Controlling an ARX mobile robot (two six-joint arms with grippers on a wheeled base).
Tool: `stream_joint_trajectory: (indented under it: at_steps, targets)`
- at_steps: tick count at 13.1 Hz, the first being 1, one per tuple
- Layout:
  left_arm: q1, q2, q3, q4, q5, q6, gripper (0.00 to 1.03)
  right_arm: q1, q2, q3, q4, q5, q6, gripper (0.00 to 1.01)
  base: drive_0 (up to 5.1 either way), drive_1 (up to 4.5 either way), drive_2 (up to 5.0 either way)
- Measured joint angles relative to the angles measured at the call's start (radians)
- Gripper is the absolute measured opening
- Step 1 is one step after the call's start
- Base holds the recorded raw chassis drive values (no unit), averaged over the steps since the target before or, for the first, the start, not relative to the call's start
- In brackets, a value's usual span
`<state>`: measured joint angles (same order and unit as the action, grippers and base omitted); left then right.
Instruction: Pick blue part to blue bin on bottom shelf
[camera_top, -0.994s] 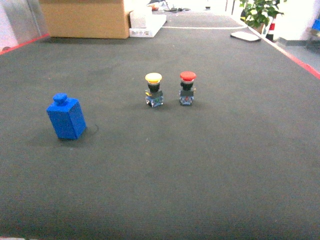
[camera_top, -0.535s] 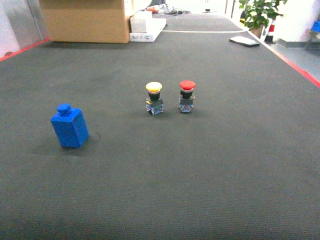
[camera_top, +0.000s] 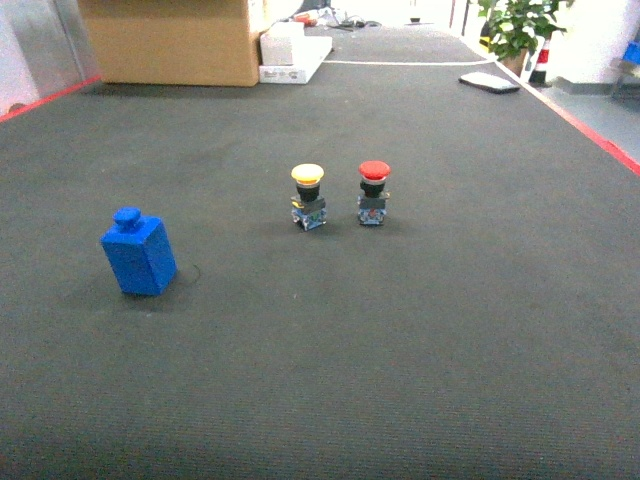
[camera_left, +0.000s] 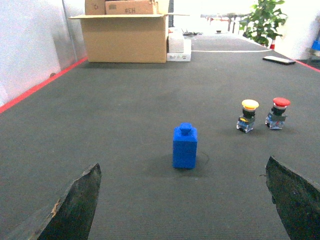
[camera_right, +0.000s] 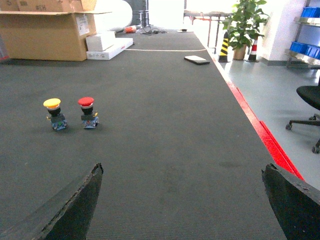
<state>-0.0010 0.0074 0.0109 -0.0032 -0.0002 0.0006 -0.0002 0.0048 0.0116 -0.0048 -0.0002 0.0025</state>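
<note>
Both grippers, left gripper (camera_left: 182, 200) and right gripper (camera_right: 182, 200), are gaping wide, holding nothing. The blue part (camera_left: 185, 146) is standing upright ahead of the left fingers (camera_left: 75, 205).

Readable text is found only on the cardboard boxes at the far end of the mat. In the left wrist view, the characters "#EH" are printed in dark ink on the smaller upper box (camera_left: 136, 7) stacked at the top centre of the frame. In the right wrist view, "EH" is seen on the same box (camera_right: 37, 5) at the upper left edge, and a white label (camera_right: 80, 23) is stuck on the large cardboard box (camera_right: 45, 35), its print too small to be read.
</note>
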Motion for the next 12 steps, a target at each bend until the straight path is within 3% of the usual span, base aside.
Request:
stream_joint_trajectory:
  at_steps: [3, 4, 5, 6, 7, 8, 11, 12]
  targets:
    - [0.0, 0.0, 0.0, 0.0, 0.0, 0.0, 0.98, 0.0, 0.0, 0.0, 0.0, 0.0, 0.0, 0.98, 0.0, 0.0, 0.0]
    - [-0.025, 0.024, 0.021, -0.081, -0.08, -0.009, 0.98, 0.0, 0.0, 0.0, 0.0, 0.0, 0.0, 0.98, 0.0, 0.0, 0.0]
    - [-0.144, 0.174, 0.093, -0.213, -0.307, -0.04, 0.98, 0.0, 0.0, 0.0, -0.001, 0.0, -0.001, 0.98, 0.0, 0.0, 0.0]
    - [-0.194, 0.297, 0.107, -0.165, -0.443, -0.057, 0.98, 0.0, 0.0, 0.0, 0.002, -0.001, 0.0, 0.98, 0.0, 0.0, 0.0]
    - [-0.195, 0.396, 0.111, -0.106, -0.51, -0.087, 0.98, 0.0, 0.0, 0.0, -0.002, 0.001, 0.0, 0.98, 0.0, 0.0, 0.0]
    - [-0.177, 0.54, 0.138, 0.013, -0.476, -0.109, 0.98, 0.0, 0.0, 0.0, 0.0, -0.001, 0.0, 0.98, 0.0, 0.0, 0.0]
    - [-0.088, 1.077, 0.275, 0.488, -0.285, -0.125, 0.98, 0.0, 0.0, 0.0, 0.0, 0.0, 0.0, 0.98, 0.0, 0.0, 0.0]
    - [-0.089, 1.211, 0.338, 0.565, -0.256, -0.127, 0.98, 0.0, 0.0, 0.0, 0.0, 0.0, 0.0, 0.98, 0.0, 0.0, 0.0]
